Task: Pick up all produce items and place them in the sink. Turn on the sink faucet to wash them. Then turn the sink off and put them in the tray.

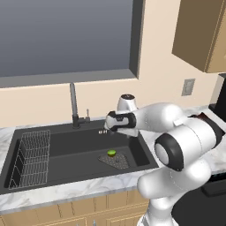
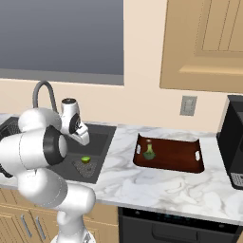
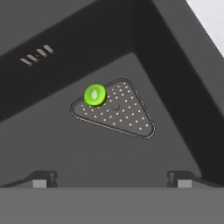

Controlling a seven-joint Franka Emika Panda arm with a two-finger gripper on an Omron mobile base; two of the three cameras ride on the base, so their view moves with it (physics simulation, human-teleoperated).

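Observation:
A small round lime-green fruit [image 1: 111, 153] [image 2: 86, 159] [image 3: 95, 95] lies on the triangular mesh drain [image 3: 120, 113] at the right end of the black sink [image 1: 66, 145] [image 2: 102, 142]. My gripper [image 1: 105, 131] [image 2: 86, 138] [image 3: 112, 180] hangs open above the basin, over the fruit and apart from it, with nothing between its fingers. A broccoli floret [image 2: 149, 152] stands at the left end of the reddish-brown tray [image 2: 175, 159] on the counter right of the sink. The dark sink faucet [image 1: 73, 106] [image 2: 42, 92] rises behind the basin; I see no water running.
A wire rack [image 1: 31, 159] fills the sink's left end. A black appliance [image 2: 232, 140] stands on the marble counter [image 2: 156, 182] right of the tray. Wall cabinets [image 2: 209, 42] hang above, and a window [image 1: 66, 35] is behind the faucet.

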